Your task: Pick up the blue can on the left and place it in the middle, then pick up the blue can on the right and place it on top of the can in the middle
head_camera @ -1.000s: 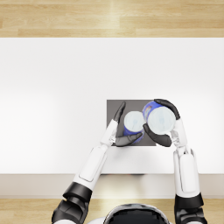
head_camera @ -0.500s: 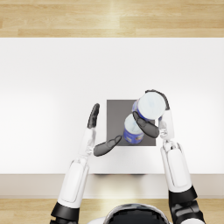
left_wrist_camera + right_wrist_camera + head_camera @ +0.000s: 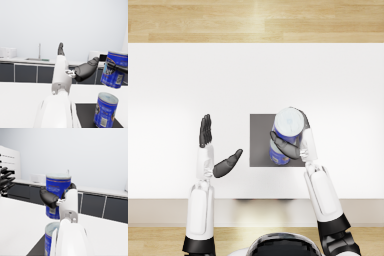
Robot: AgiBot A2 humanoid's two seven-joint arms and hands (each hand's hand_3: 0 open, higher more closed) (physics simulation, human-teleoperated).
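a rendered kitchen, clean and sparsely furnished.

behind the white worktop (image 3: pixel 188 90) runs a long counter (image 3: pixel 22 60) with dark cabinet fronts (image 3: pixel 113 209) beneath it. a sink (image 3: pixel 35 59) with an upright tap (image 3: pixel 39 50) is set into that counter. a pale boxy appliance (image 3: pixel 8 52) stands at one end of it, and another that looks like a microwave (image 3: pixel 97 57) sits further along. the back wall (image 3: pixel 87 155) is plain and pale. in the right wrist view a white unit with dark horizontal lines (image 3: pixel 10 164) stands at the side; what it is cannot be told. the head view shows a light wooden floor (image 3: pixel 253 20) beyond the worktop.
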